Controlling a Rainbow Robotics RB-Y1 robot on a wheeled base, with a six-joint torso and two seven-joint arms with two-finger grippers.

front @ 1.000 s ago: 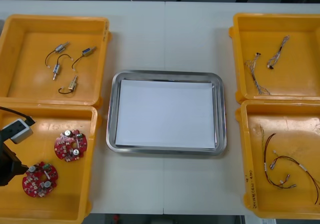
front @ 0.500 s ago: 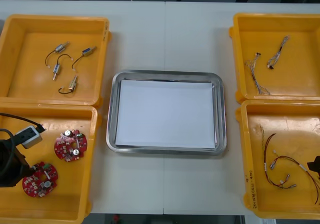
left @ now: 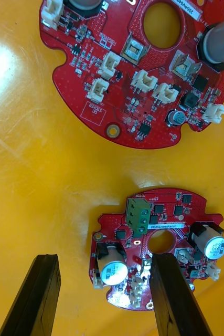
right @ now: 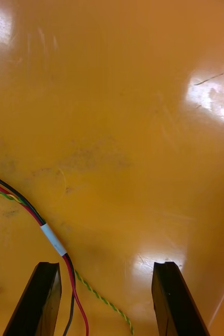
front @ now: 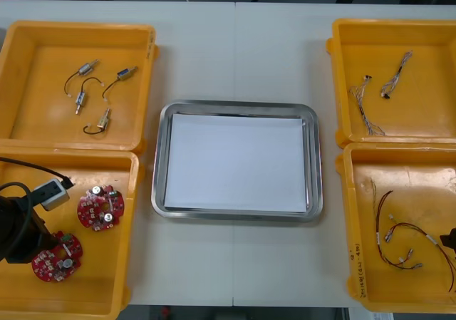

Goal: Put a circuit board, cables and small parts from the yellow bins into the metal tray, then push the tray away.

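Hovering in the near-left yellow plastic bin, the left end effector is held spread over a round red circuit board for grasping; the right end effector, likewise spread, overhangs red-and-black cables.

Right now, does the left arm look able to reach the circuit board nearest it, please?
Probably yes: the left end effector hangs open over that red circuit board in the yellow bin; nothing covers it, and the other board lies apart.
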